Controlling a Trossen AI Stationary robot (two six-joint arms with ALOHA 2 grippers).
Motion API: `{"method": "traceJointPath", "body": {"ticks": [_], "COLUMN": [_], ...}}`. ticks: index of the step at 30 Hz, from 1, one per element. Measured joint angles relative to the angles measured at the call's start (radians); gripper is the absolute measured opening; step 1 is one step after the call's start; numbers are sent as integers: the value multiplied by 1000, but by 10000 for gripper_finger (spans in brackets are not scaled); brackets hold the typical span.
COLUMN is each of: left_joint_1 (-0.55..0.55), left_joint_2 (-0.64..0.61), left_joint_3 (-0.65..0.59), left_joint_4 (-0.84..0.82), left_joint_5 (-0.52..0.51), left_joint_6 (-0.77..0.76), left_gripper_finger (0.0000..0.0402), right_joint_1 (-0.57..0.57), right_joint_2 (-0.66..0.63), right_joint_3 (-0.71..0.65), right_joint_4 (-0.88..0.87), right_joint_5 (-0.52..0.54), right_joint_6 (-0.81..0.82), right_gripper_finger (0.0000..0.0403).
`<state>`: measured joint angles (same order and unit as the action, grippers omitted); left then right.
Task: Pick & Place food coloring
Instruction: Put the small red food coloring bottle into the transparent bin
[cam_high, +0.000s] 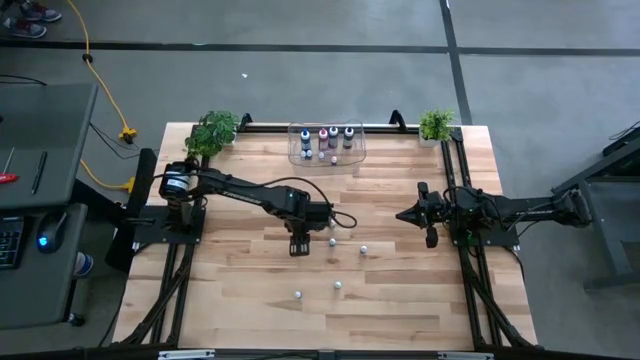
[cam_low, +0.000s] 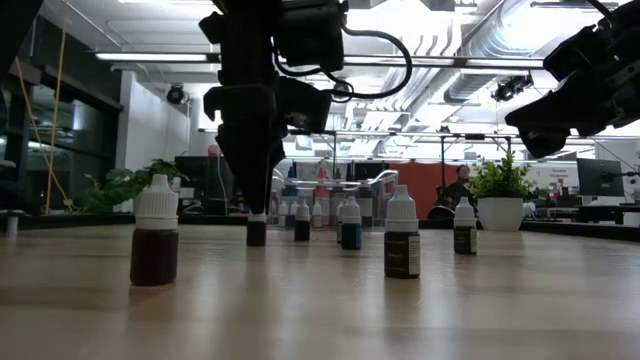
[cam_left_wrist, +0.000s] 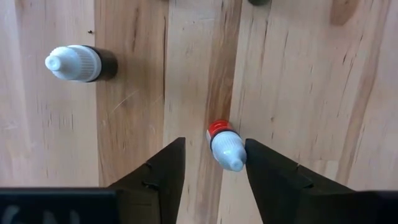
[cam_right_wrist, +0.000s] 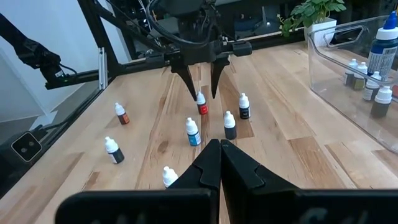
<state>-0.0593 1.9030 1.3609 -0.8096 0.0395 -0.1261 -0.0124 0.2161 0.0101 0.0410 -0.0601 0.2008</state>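
Left wrist view: small dropper bottle (cam_left_wrist: 224, 144), red body, white conical cap, standing between the jaws of the left gripper (cam_left_wrist: 211, 165). Jaws part-open, one either side of the cap, a visible gap on the near side; contact not confirmed, nothing held as yet.

Location: mid-bench, among other small loose bottles (cam_right_wrist: 192, 132) scattered toward the near edge. Larger bottles (cam_high: 324, 138) stand in the clear bin (cam_high: 358, 150) at the far edge, between two potted plants (cam_high: 212, 130).

Handling, judged: very light, rigid plastic, smooth and round; narrow base, so easily tipped by a one-sided nudge. Cap tapers and may slip upward out of a pinch; better hold is low on the cap's ribbed collar or on the body, jaws square and centred.

Right gripper (cam_high: 406, 215): idle above the right side of the bench, jaws fully closed, empty.
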Motion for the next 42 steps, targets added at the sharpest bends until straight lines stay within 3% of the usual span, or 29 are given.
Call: {"method": "traceJointPath", "body": {"ticks": [10, 22, 32, 42], "left_joint_1": [0, 0, 0, 0], "left_joint_2": [9, 25, 6, -153], "left_joint_3": [0, 0, -2, -2], "left_joint_4": [6, 22, 13, -71], "left_joint_5": [3, -4, -5, -5], "left_joint_6": [16, 20, 27, 28], "left_gripper_finger": [146, 46, 46, 46], "right_joint_1": [0, 0, 0, 0], "right_joint_2": [0, 0, 0, 0], "right_joint_3": [0, 0, 0, 0], "right_joint_4": [0, 0, 0, 0], "right_joint_5": [0, 0, 0, 0], "right_joint_6": [0, 0, 0, 0], "right_gripper_finger": [0, 0, 0, 0]}}
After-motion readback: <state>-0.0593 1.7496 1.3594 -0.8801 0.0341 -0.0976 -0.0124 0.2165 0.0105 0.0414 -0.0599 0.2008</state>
